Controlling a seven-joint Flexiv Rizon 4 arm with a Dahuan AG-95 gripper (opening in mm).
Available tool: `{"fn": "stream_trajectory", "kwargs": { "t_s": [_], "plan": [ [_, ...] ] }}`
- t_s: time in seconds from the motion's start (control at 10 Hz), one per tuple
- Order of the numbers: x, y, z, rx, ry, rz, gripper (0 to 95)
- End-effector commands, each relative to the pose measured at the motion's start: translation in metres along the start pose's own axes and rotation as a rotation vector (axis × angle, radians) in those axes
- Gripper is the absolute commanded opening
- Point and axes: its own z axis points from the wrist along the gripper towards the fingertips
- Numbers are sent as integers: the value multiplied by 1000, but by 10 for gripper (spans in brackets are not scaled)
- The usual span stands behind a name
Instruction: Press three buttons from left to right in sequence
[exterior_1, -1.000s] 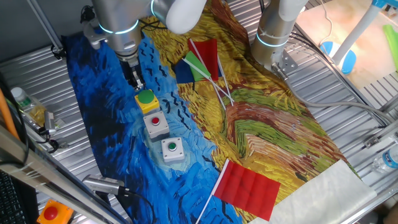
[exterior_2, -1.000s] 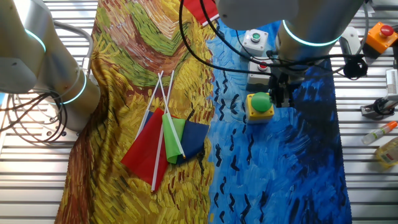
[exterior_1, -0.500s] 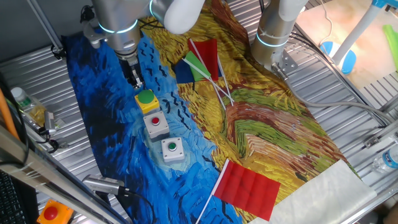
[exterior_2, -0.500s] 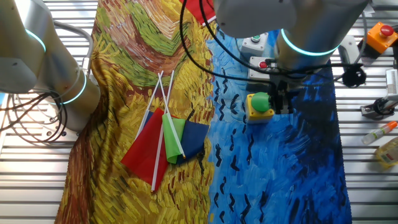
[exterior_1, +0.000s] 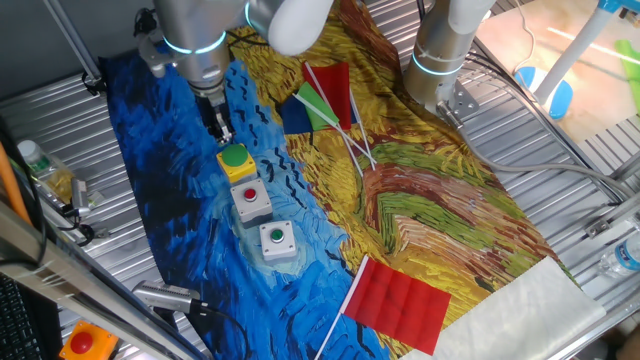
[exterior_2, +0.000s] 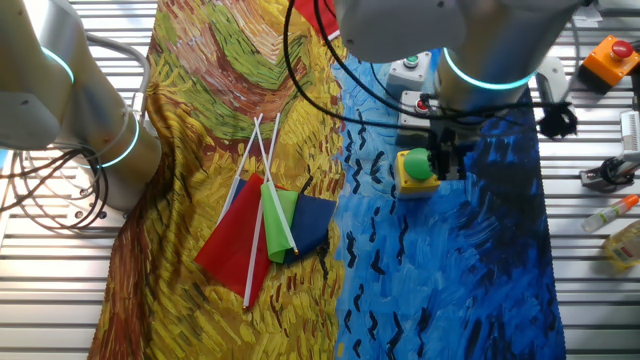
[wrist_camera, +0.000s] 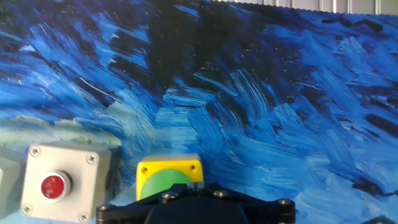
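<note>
Three buttons lie in a row on the blue part of the painted cloth. The yellow box with the big green dome (exterior_1: 234, 160) (exterior_2: 417, 169) (wrist_camera: 166, 176) is followed by the grey box with the red button (exterior_1: 250, 198) (wrist_camera: 59, 182), then the grey box with the small green button (exterior_1: 277, 238) (exterior_2: 408, 63). My gripper (exterior_1: 220, 133) (exterior_2: 441, 160) (wrist_camera: 196, 185) points down at the far edge of the green dome. In the hand view its fingertips touch each other, shut on nothing. Whether they touch the dome I cannot tell.
A bundle of red, green and blue flags (exterior_1: 322, 100) (exterior_2: 265, 225) lies on the yellow part of the cloth, and a single red flag (exterior_1: 398, 302) lies near the front. A second arm's base (exterior_1: 445, 55) stands behind. An orange box with a red button (exterior_2: 612, 58) sits off the cloth.
The arm has shifted slightly toward the yellow box, bringing the fingertips closer over the green dome's edge. The buttons and flags have not moved.
</note>
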Motion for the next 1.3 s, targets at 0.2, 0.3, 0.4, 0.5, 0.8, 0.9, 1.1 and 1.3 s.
{"fn": "stream_trajectory", "kwargs": {
  "t_s": [0.2, 0.3, 0.4, 0.5, 0.8, 0.9, 1.1, 1.3],
  "plan": [
    [4, 4, 2, 1, 2, 6, 0],
    [5, 5, 2, 1, 1, 8, 0],
    [5, 5, 3, -1, 0, 8, 0],
    [5, 5, 5, -2, 0, 8, 0],
    [5, 6, 10, -1, -8, 6, 0],
    [5, 6, 12, -1, -10, 6, 0],
    [5, 6, 15, -1, -11, 5, 0],
    [5, 6, 16, -1, -12, 5, 0]
  ]
}}
